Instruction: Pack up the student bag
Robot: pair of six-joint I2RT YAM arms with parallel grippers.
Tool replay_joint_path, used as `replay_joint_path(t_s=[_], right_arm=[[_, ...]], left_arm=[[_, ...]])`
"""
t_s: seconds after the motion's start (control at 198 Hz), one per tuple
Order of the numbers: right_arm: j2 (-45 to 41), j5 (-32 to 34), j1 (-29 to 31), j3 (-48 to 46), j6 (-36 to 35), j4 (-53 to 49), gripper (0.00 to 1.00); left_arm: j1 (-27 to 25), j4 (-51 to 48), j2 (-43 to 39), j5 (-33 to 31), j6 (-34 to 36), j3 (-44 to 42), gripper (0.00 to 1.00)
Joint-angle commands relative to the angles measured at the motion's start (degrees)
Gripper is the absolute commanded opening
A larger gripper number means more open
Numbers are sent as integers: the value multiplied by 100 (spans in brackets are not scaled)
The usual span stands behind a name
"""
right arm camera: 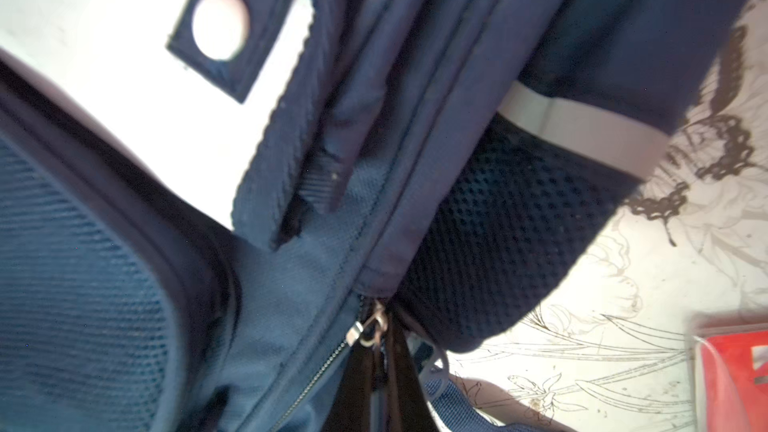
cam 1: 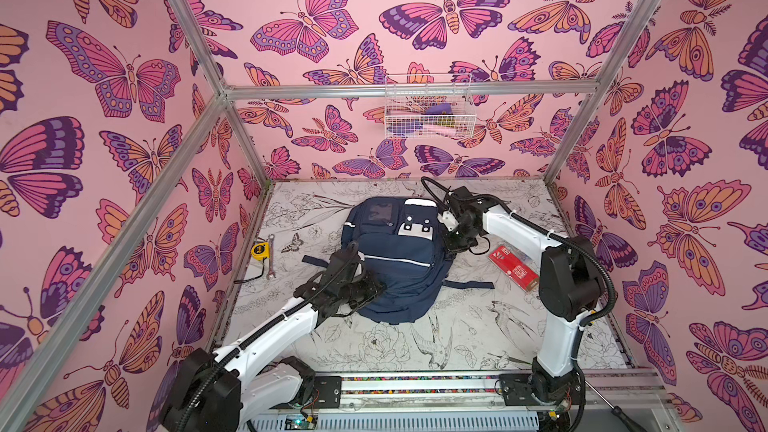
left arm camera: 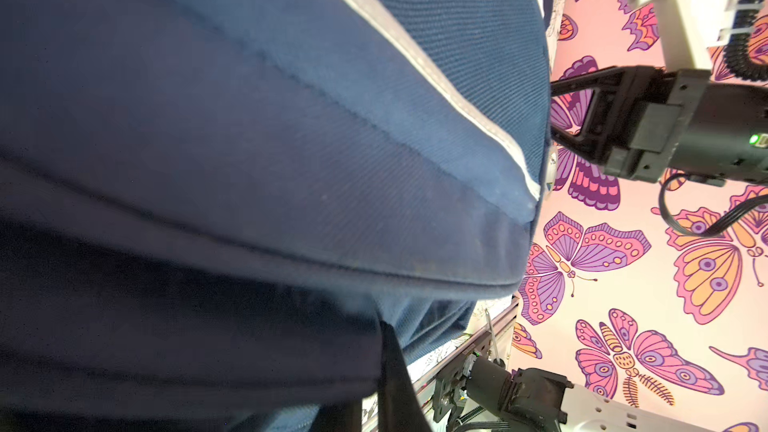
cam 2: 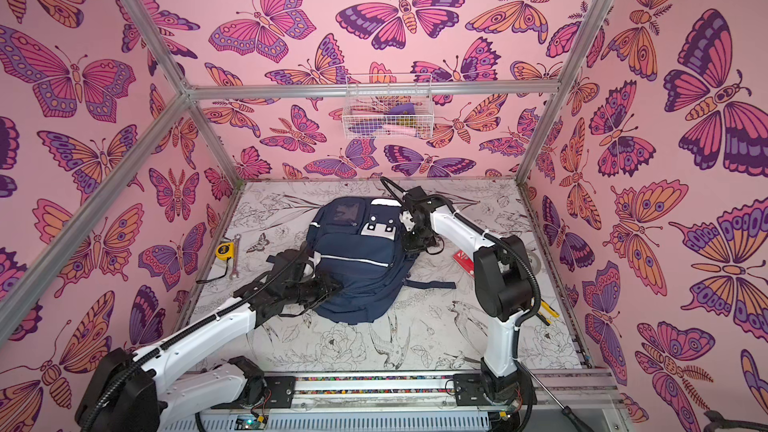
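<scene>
Butterfly-walled booth, floral table. Both top views: found student bag flat mid-table, left gripper closed against its near-left edge, right gripper at its right side. Left wrist: bag fabric close up; cannot tell any pinch. Right wrist: fingers nearly together beside zipper pull.
</scene>
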Motion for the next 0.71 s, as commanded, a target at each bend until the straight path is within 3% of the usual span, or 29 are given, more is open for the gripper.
replay_joint_path(t_s=[0.0, 0.172, 0.298, 0.405, 0.551, 0.703], right_arm=[[-274, 1115, -301, -92, 21, 324, 23], [-1049, 1707, -156, -570, 400, 301, 46], [-1787, 1602, -93, -1107, 952, 396, 51], [-2312, 998, 290, -1644, 1452, 843, 50], [-2640, 975, 1249, -2127, 2188, 1455, 51], [-2853, 841, 1595, -2584, 2868, 2190, 51]], left_arm=[[57, -1099, 47, 103, 220, -55, 0], [55, -512, 62, 528, -159, -179, 0], [55, -154, -92, 832, -391, -126, 39], [55, -179, -461, 754, -457, 86, 57], [99, -442, -860, 286, -454, 376, 72], [182, -409, -391, 232, -574, 343, 74]])
